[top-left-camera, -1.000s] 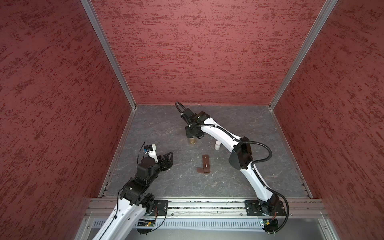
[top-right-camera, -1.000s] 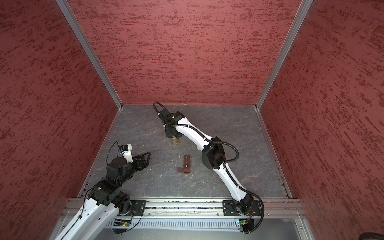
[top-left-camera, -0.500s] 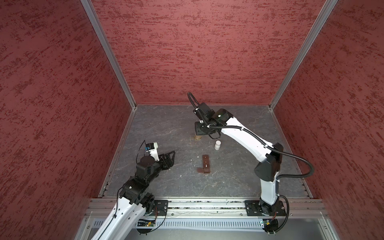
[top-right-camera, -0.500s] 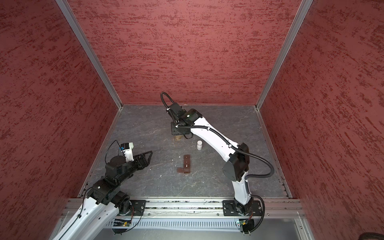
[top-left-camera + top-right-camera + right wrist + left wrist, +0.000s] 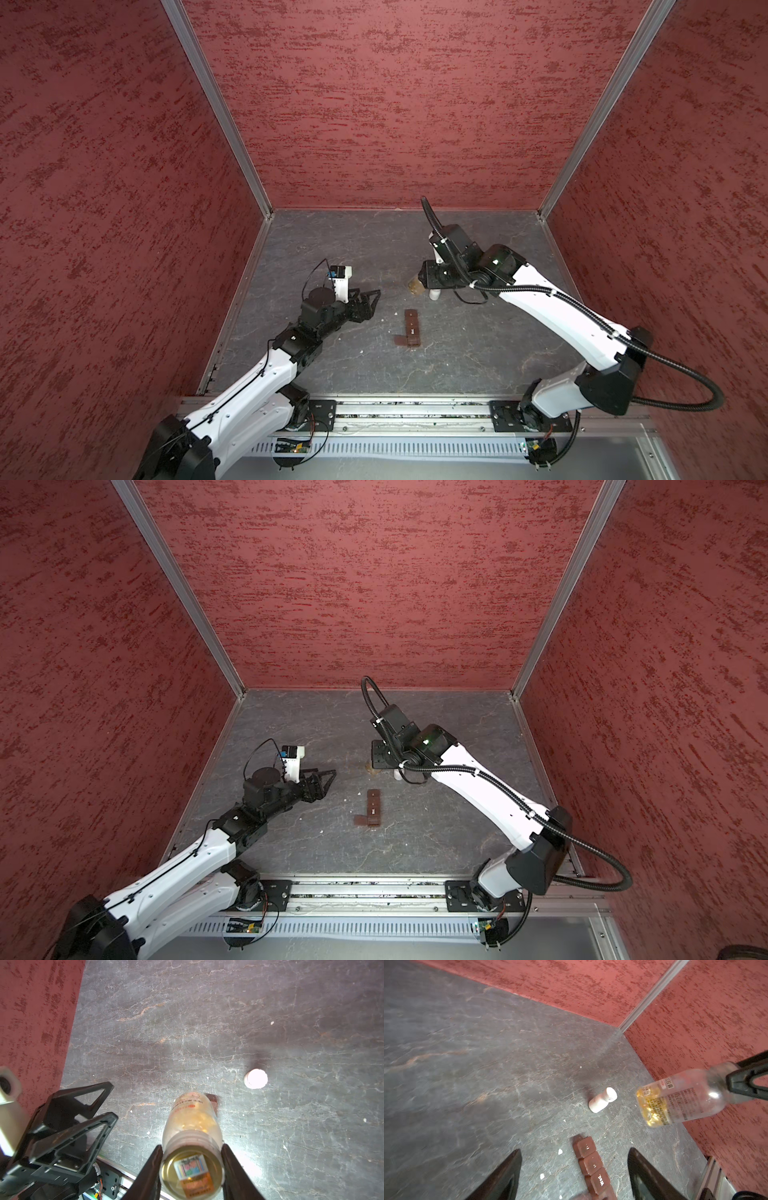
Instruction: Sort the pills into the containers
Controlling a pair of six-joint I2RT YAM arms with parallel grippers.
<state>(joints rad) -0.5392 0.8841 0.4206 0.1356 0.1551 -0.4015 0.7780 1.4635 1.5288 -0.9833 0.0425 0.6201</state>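
The containers are cells of a brown pill box (image 5: 411,328) (image 5: 373,808) (image 5: 593,1165) lying mid-table with lids down; an end lid is swung sideways. Pills show as tiny whitish bits (image 5: 560,1151) scattered on the slate beside it. My left gripper (image 5: 375,294) (image 5: 331,774) (image 5: 574,1149) hovers open and empty, left of the box. My right gripper (image 5: 424,279) (image 5: 376,757) (image 5: 192,1145) is shut on the cap end of a clear bottle (image 5: 415,286) (image 5: 679,1103) (image 5: 192,1120). The bottle holds yellow capsules and hangs tilted above the table behind the box.
A small white bottle (image 5: 434,294) (image 5: 398,774) (image 5: 602,1100) (image 5: 255,1078) stands upright just right of the held bottle. Red walls close in the slate table (image 5: 332,249) on three sides. A metal rail (image 5: 415,409) runs along the front.
The right arm has swung rightward across the back of the table, carrying the clear bottle; the small white bottle now sits beside its gripper. The left gripper moved rightward toward the box and stays open.
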